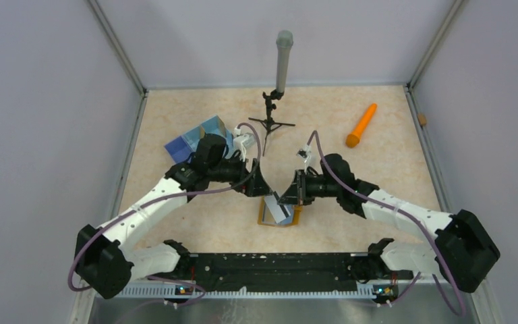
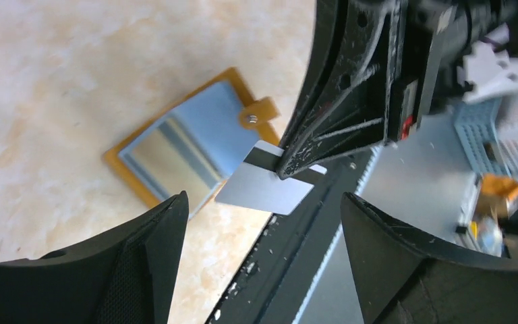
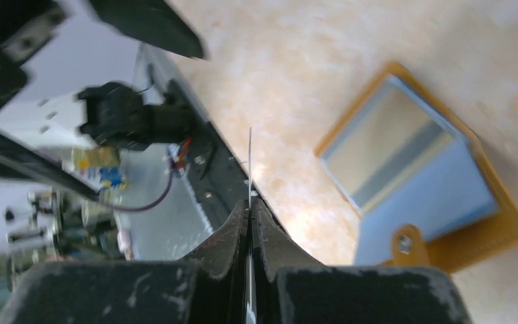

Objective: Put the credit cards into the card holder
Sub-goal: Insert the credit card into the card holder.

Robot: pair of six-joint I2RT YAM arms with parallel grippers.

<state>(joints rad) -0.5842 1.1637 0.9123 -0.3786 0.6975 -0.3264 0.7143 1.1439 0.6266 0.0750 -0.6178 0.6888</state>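
Observation:
The card holder [image 1: 265, 219] lies open on the table, mustard-orange rim, greyish-blue inside, snap tab outward. It also shows in the left wrist view [image 2: 209, 121] and the right wrist view [image 3: 438, 196]. My right gripper [image 1: 290, 196] is shut on one grey credit card [image 2: 264, 189] with a dark stripe and holds it well above the holder. The card shows edge-on in the right wrist view [image 3: 249, 158] between the shut fingers of the right gripper [image 3: 249, 206]. My left gripper [image 1: 260, 185] is open and empty, its jaws either side of the card's near end [image 2: 263, 199]. A tan card with a grey stripe lies in the holder.
A blue divided tray [image 1: 199, 138] sits behind the left arm. An orange cone-shaped stick [image 1: 361, 125] lies at the back right. A microphone on a small tripod [image 1: 280, 74] stands at the back centre. The black base rail [image 1: 276, 266] runs along the near edge.

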